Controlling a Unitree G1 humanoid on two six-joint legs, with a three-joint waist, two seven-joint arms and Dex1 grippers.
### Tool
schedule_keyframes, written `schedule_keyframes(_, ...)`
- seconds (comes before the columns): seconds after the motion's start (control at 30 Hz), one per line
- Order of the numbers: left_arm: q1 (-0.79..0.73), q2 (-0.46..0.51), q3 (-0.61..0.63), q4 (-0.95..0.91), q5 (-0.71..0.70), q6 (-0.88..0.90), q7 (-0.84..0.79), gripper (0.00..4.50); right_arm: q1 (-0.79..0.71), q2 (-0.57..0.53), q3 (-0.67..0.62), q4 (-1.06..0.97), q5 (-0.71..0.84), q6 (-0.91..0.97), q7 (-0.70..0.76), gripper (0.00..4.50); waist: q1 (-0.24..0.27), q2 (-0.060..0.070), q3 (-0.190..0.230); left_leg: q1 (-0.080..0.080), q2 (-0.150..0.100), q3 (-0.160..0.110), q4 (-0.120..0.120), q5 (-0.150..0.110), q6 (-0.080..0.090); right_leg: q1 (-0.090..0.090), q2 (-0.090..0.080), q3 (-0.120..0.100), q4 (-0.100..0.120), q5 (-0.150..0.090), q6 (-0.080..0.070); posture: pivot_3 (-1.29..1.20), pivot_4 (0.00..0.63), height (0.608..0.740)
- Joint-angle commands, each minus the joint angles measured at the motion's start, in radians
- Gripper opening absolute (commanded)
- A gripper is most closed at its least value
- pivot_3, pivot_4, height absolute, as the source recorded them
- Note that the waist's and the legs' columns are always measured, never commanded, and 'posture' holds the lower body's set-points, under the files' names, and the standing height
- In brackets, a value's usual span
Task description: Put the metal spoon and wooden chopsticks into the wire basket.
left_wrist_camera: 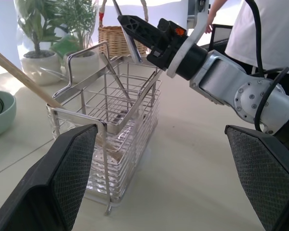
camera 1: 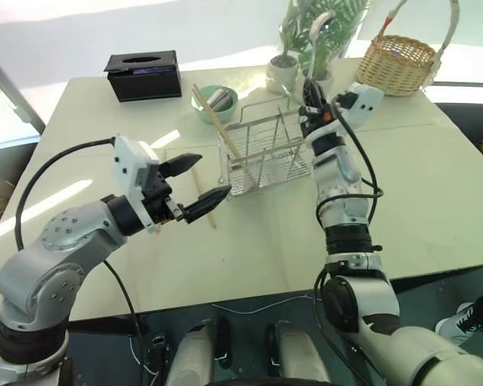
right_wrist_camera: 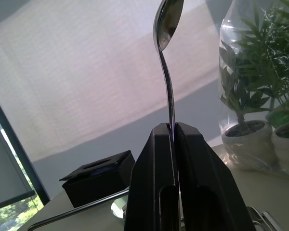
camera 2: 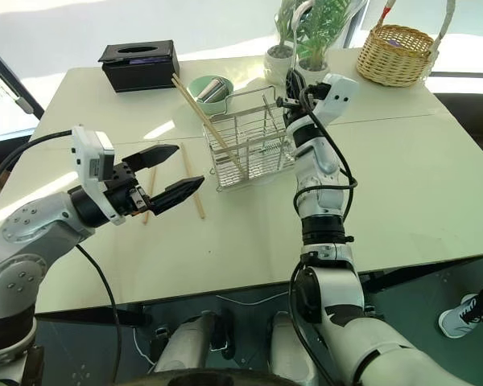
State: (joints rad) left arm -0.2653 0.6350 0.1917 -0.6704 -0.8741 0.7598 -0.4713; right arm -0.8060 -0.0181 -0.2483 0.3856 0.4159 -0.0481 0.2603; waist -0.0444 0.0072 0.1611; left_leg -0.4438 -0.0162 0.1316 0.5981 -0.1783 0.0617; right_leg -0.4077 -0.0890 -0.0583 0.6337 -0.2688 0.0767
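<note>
The table point(camera 1: 435, 201), pale and broad, carries everything; the wire basket point(camera 2: 253, 157) stands near its middle and serves as the reference for the rest.

The right gripper point(right_wrist_camera: 172, 137) is raised just over the far right end of the wire basket, its two black fingers pressed together on the thin handle of the metal spoon point(right_wrist_camera: 166, 29), whose bowl stands up above the fingertips. The left gripper point(camera 2: 171, 172) hovers above the tabletop on the near left side of the basket, apart from it, pointing toward it with its fingers spread wide and nothing between them.

Beyond the basket's far right corner, well apart, sits a woven wicker basket point(camera 1: 396, 63) with a hoop handle. Beyond its far left corner, also well apart, is a black tissue box point(camera 1: 143, 74). Directly behind the basket stand two small potted plants point(camera 1: 307, 32) in white pots, and just behind its left end a pale green bowl point(camera 1: 217, 103).

One of the wooden chopsticks point(camera 1: 216, 121) leans inside the left end of the wire basket, its upper part slanting out toward the green bowl. Another chopstick point(camera 2: 193, 193) lies flat on the table just left of the basket, beneath the left gripper's fingertips.
</note>
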Motion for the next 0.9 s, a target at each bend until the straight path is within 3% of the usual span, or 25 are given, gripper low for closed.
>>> schedule_keyframes(0.03,0.0,0.013,0.028,-0.033,-0.019,-0.007,0.007,4.5,0.027,0.016,0.017,-0.088,0.011,0.014,-0.012,0.07,0.0,0.0,0.0,0.0,0.0,0.0,0.0,0.0,0.0,0.0,0.0,0.0,0.0,0.0,0.0,0.0,0.15,0.74)
schedule_keyframes(0.3,-0.022,0.011,0.011,-0.008,-0.013,-0.017,0.0,4.5,0.09,0.018,0.021,-0.163,0.008,0.037,-0.033,0.07,0.0,0.0,0.0,0.0,0.0,0.0,-0.002,0.001,-0.002,-0.001,0.0,0.0,0.0,0.0,0.0,0.0,0.15,0.74)
schedule_keyframes(0.5,-0.033,0.007,0.006,0.005,-0.009,-0.022,-0.007,4.5,0.117,0.014,0.026,-0.195,-0.007,0.041,-0.056,2.92,0.0,0.0,0.0,0.0,0.0,0.001,-0.002,0.001,-0.002,-0.001,0.0,0.0,0.0,0.0,-0.001,0.0,0.15,0.74)
schedule_keyframes(0.77,-0.03,0.003,0.01,0.016,-0.006,-0.027,-0.005,4.5,0.145,-0.008,0.026,-0.261,-0.014,0.071,-0.081,2.92,0.0,0.0,0.0,0.0,0.0,0.001,-0.003,0.001,-0.002,-0.001,0.0,0.0,0.0,-0.001,-0.002,0.0,0.15,0.74)
schedule_keyframes(0.9,0.001,-0.016,0.045,0.039,0.033,-0.056,0.036,4.5,0.148,-0.078,0.025,-0.399,0.003,0.179,-0.093,2.92,0.001,0.0,0.0,0.0,0.0,0.001,-0.003,0.001,-0.002,-0.002,0.0,0.001,0.0,-0.001,-0.003,0.0,0.15,0.74)
